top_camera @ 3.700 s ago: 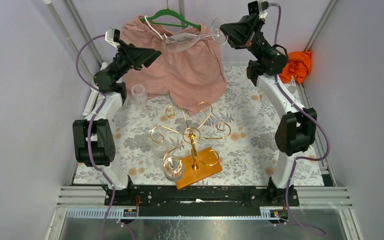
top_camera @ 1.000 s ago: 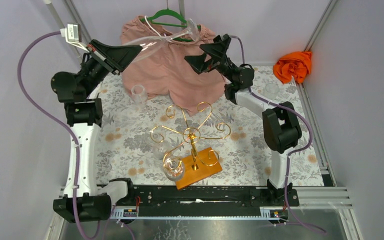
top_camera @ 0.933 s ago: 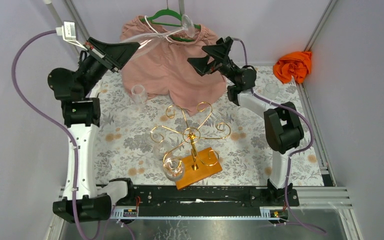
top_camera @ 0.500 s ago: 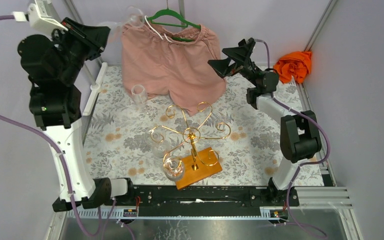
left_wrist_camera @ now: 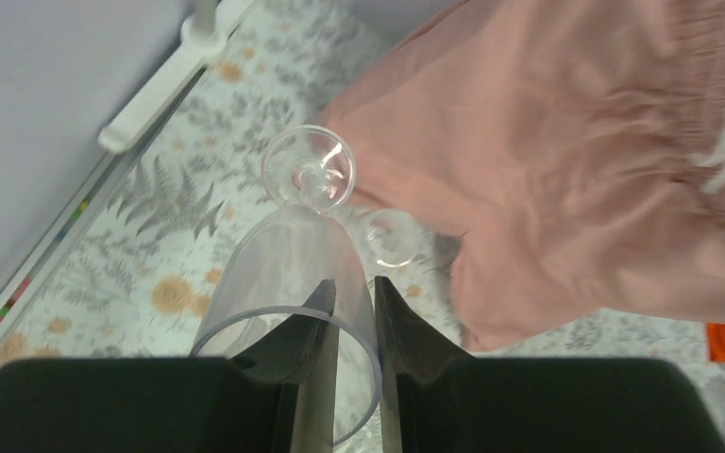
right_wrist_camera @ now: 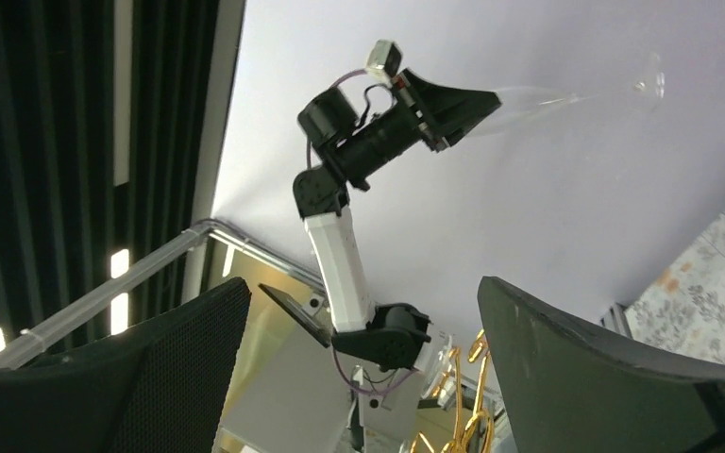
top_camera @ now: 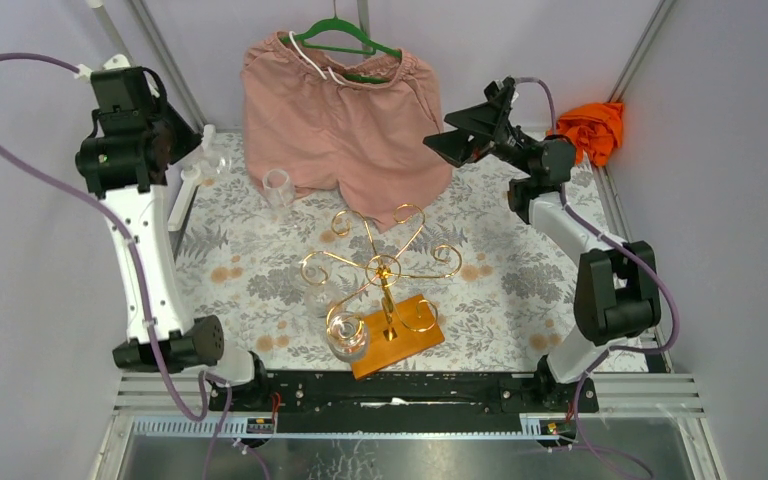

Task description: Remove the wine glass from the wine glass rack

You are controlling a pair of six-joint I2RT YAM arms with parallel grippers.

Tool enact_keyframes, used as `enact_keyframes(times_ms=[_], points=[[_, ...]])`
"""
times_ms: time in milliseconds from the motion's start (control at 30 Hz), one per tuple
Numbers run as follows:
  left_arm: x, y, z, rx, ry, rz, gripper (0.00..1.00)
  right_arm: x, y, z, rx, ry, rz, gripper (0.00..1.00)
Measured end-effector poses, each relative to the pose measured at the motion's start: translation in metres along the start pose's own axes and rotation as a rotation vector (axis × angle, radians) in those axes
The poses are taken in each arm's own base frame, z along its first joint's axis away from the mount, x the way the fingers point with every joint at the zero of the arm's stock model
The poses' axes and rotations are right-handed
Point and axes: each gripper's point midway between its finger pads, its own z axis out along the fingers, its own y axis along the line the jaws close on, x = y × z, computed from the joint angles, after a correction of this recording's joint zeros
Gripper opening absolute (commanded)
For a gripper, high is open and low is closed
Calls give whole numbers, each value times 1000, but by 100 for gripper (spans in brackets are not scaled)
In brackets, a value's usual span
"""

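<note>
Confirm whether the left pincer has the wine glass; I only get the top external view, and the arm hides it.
Observer: Yes. On the left wrist view the left pincer is clamped on the wine glass, with the bowl's wall pinched at the rim.
Operator: Which way does the foot point?
Observer: Away from the pincer. The right wrist view shows the glass sticking straight out from it, foot at the far end.
Operator: And the right pincer?
Observer: On its own view the right pincer is open wide, with nothing held.
</note>
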Motion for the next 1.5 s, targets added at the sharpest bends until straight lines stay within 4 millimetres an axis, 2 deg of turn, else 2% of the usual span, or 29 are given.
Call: enact_keyframes(times_ms=[133, 300, 500, 567, 700, 867, 1000, 1133, 1367, 1500], points=[[32, 21, 44, -61, 148, -5, 0, 4, 2, -5, 81, 8, -56, 100], [61, 40, 86, -109, 282, -26, 0, 1, 4, -8, 260, -14, -170, 100], [84, 57, 126, -159, 381, -36, 0, 2, 31, -12, 396, -30, -383, 100], [93, 61, 136, -173, 411, -35, 0, 4, 34, -16, 428, -37, -423, 100], [109, 72, 167, -244, 460, 12, 0, 0, 23, -27, 510, -60, -465, 100], [141, 83, 202, -308, 544, 58, 0, -8, 0, -41, 610, -91, -479, 100], [145, 81, 217, -308, 555, 67, 0, -11, -10, -48, 647, -101, -491, 100], [137, 76, 228, -293, 526, 66, 0, -12, -17, -52, 666, -100, -493, 100], [128, 71, 242, -277, 498, 64, 0, -14, -18, -52, 669, -104, -501, 100], [135, 72, 253, -273, 510, 63, 0, -17, -22, -52, 670, -104, -496, 100]])
